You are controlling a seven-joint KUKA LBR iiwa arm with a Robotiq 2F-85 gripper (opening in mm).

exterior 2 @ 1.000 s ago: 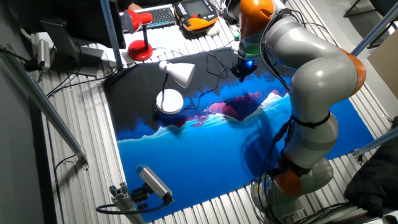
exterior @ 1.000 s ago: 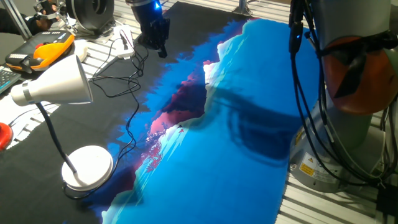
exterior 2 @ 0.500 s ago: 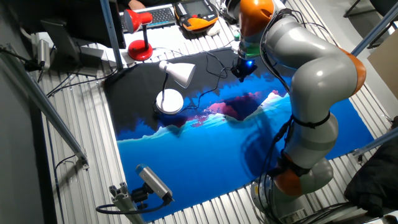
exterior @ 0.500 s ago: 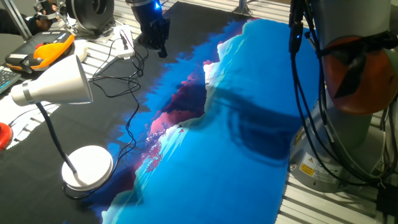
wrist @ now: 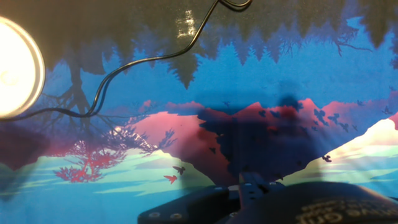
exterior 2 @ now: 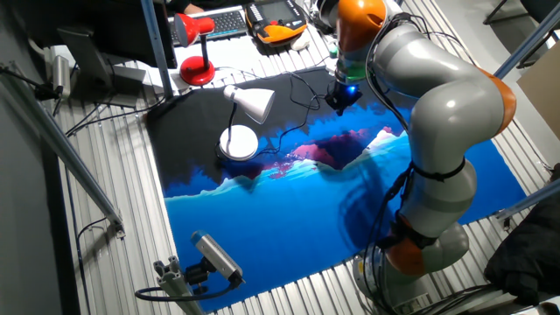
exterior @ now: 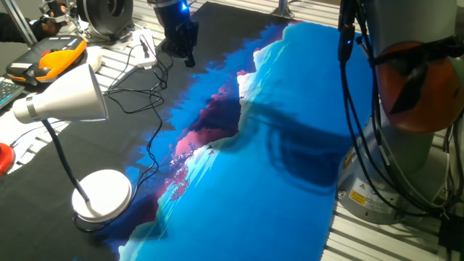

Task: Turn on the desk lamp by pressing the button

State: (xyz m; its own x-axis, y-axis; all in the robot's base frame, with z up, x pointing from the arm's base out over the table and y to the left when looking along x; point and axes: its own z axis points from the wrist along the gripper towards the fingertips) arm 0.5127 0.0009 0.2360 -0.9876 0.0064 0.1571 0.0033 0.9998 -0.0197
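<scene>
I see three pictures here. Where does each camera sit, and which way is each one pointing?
One fixed view: raised above the table edge, looking down on the desk lamp and across the blue mat toward the gripper; the arm's base and cables fill the right.
The other fixed view: high up, looking down on the whole table; the entire arm shows.
Hand view: on the hand, looking down at the mat; only dark hand parts show at the bottom.
Shared: all show the mat, the lamp's round base and its black cable.

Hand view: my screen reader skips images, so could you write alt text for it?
A black cable curves across a blue and pink landscape-printed mat. The desk lamp base glows white at the left edge; dark gripper hardware fills the bottom.
</scene>
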